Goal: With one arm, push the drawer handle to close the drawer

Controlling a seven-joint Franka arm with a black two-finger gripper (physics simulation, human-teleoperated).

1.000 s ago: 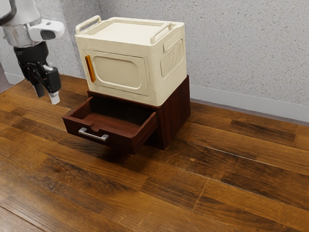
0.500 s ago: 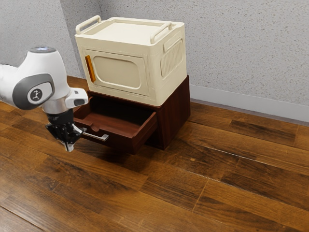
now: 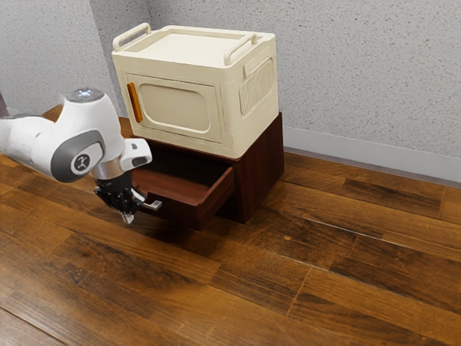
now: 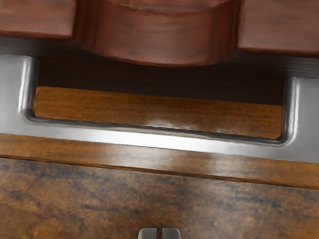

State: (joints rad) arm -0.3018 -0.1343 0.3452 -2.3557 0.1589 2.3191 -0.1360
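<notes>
At the exterior view's left, a white robotic arm (image 3: 94, 130) is extended over a wood-planked floor (image 3: 324, 288), its black hand (image 3: 128, 218) pointed downward just in front of an open drawer. The slim metal fingertips (image 4: 171, 233) are seen pressed together, or very nearly so, with a thin dark line between them and nothing pinched. Just beside them is the silver handle (image 3: 153, 205), partly hidden behind the hand in the exterior view; in the wrist view, wood planking is seen between the bar and the tips, which are held on its outer side. The handle is mounted on the front of the reddish-brown drawer (image 3: 186, 210), which is pulled well out, its inside exposed. A rounded notch (image 4: 159, 50) is cut into the top edge of the drawer front, above the handle. Above and behind the drawer, a cream cabinet (image 3: 180, 108) is set on the dark wooden base (image 3: 259, 169) that houses the drawer; its door is shut and fitted with an amber pull (image 3: 135, 102), and its top is edged by two raised rails (image 3: 240, 49). The scene is backed by a speckled grey wall (image 3: 360, 72), with a pale skirting board (image 3: 374, 156) run along its foot toward the exterior view's right.
</notes>
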